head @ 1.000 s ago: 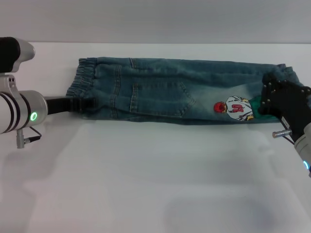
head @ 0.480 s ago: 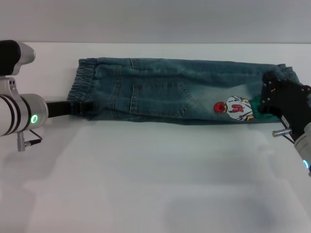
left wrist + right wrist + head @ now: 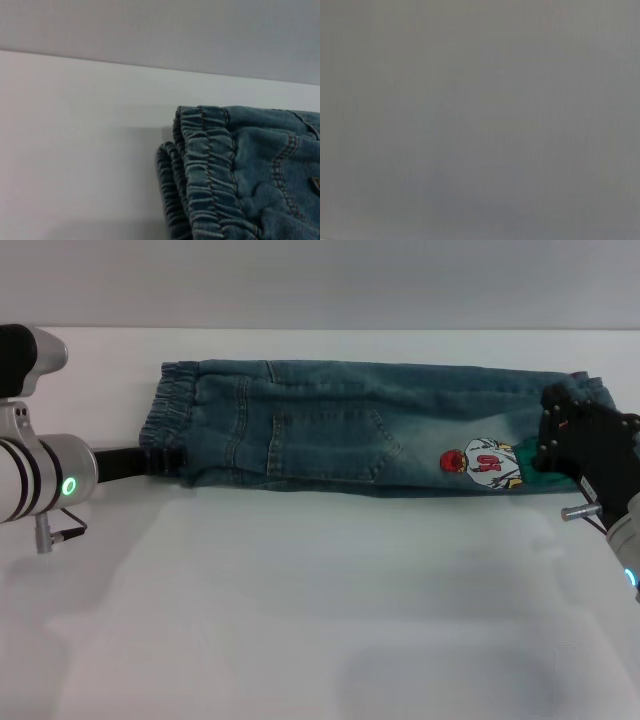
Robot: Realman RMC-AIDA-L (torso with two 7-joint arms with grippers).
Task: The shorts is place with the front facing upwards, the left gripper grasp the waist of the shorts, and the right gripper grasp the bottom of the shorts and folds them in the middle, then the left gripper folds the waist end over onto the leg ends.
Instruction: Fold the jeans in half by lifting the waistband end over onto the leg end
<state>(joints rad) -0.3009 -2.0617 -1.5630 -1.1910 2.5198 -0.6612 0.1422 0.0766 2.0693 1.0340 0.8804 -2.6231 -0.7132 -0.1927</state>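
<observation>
Head view: the shorts [image 3: 370, 430] lie flat across the upper middle of the frame on the table [image 3: 320, 620], already folded lengthwise into a long narrow band.
Waist [image 3: 165, 415]: gathered end at the upper left; the left wrist view shows its ruffled layers stacked.
Leg ends [image 3: 585, 405]: at the far right, beside the cartoon print [image 3: 485, 462].
Left gripper [image 3: 165, 460]: at the left edge, fingers reaching the near corner of the waist; jaws look closed on that corner, though the contact itself is dark.
Right gripper [image 3: 555, 455]: at the right edge, lying over the leg ends; whether its jaws are wide or narrow, I cannot tell.
Risk: the left grip seems to catch only one corner, so the waist may sag or twist as it is carried over, and stacked layers could slip apart.
Risk: if the right gripper pins the hems, the fold may land on it.
Hidden: the hems under the right gripper; the right wrist view shows only flat grey.
</observation>
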